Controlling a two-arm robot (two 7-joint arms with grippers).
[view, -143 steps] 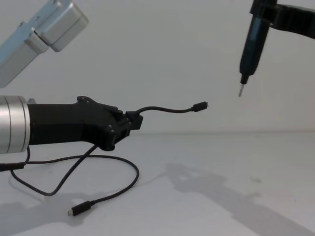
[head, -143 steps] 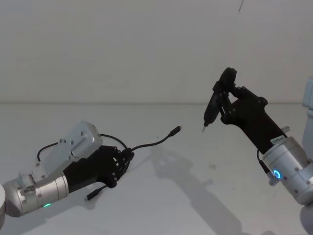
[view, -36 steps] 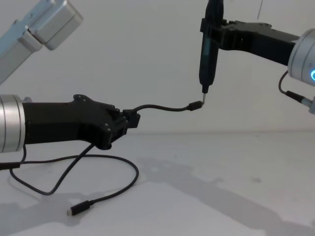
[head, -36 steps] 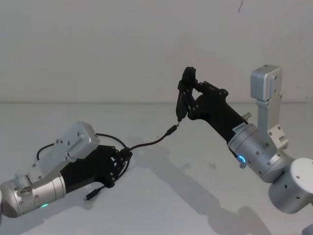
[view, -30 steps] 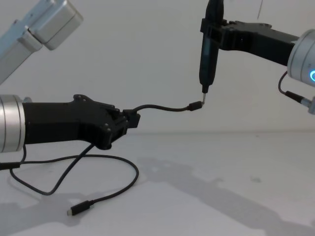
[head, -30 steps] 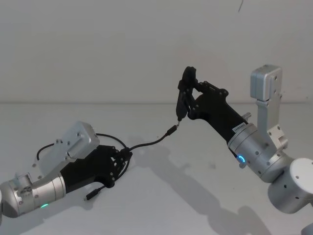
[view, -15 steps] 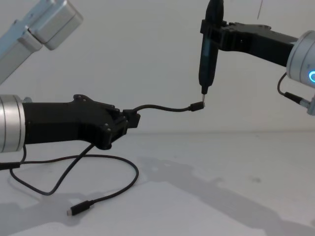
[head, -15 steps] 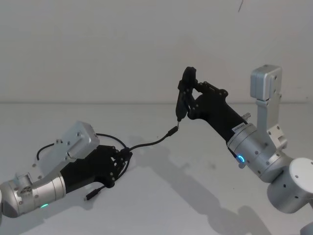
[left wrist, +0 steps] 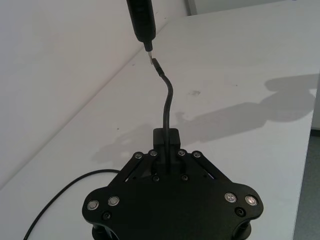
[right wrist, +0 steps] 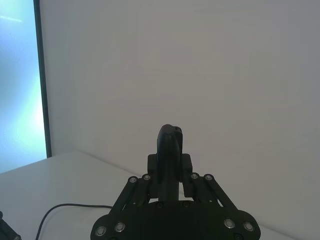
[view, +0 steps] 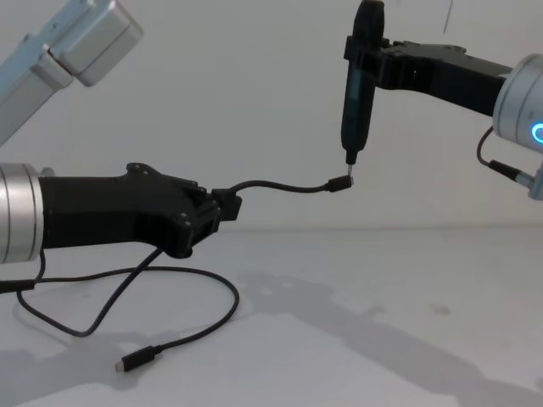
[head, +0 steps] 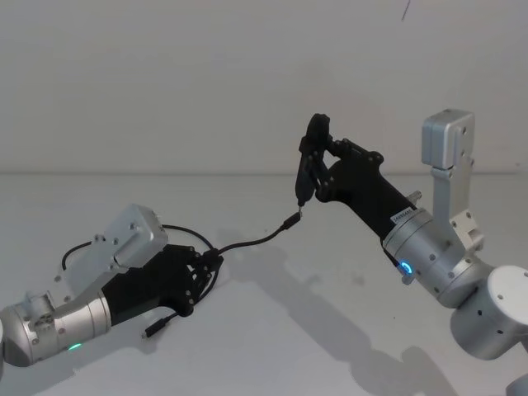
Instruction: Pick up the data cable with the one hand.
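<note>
My left gripper (head: 210,262) is shut on the data cable (head: 252,242), a thin black lead. It holds the cable above the white table (head: 330,330). A short free end curves out from the fingers (view: 227,206) to a small plug (view: 341,184) held in mid-air. The rest of the cable hangs down, loops on the table (view: 212,326) and ends in a second plug (view: 136,362). My right gripper (head: 318,177) is shut on a black pen-shaped tool (view: 356,85). Its metal tip touches or nearly touches the raised plug (left wrist: 157,65).
A plain white wall stands behind the table. My left arm's silver wrist (view: 21,225) lies low at the left. My right arm's silver links (head: 450,157) rise at the right. Bare table surface spreads between and in front of the arms.
Over the last seconds my right arm swung left and brought the tool's tip down to the cable's raised plug. In the last half second hardly anything moved. My left gripper kept its hold.
</note>
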